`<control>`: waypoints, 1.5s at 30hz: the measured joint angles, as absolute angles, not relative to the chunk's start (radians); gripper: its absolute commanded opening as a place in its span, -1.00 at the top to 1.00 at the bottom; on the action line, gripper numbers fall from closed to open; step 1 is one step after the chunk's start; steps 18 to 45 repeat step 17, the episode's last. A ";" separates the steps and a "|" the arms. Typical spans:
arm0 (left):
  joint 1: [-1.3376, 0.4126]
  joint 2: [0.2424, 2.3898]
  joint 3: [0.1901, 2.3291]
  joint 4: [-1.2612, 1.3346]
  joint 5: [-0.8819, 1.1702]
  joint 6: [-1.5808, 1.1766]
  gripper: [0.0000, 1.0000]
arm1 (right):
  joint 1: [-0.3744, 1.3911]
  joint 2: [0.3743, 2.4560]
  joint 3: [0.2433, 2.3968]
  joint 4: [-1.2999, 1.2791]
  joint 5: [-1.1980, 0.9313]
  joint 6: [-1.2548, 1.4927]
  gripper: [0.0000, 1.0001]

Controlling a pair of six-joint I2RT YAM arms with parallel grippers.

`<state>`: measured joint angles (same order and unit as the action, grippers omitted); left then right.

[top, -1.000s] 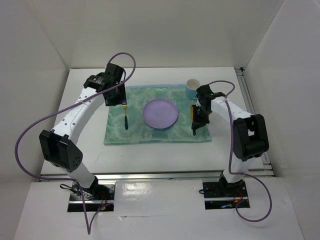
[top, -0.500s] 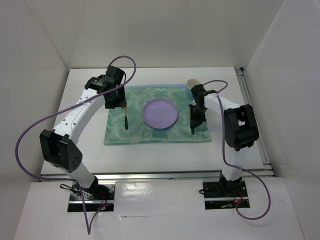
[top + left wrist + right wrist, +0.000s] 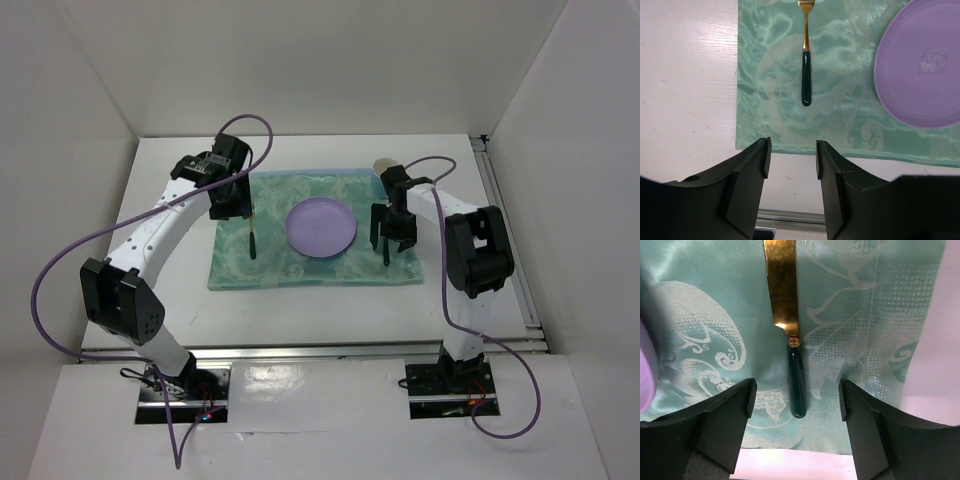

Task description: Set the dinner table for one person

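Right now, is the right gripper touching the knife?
Apart. The right wrist view shows the right gripper open, its fingers either side of the knife, with placemat showing in both gaps.

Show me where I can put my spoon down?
The bare white table strip between the placemat and the front rail is free. So is the placemat's edge in front of the plate. It's crowded right of the plate, where the right fingers sit either side of the knife, and left by the fork.
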<state>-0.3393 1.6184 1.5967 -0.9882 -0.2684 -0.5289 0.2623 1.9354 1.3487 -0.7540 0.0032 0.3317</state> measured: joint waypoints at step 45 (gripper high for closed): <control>-0.339 1.442 1.598 -0.959 -0.264 -0.558 -0.10 | 0.142 1.268 1.302 -0.825 0.240 0.433 -1.00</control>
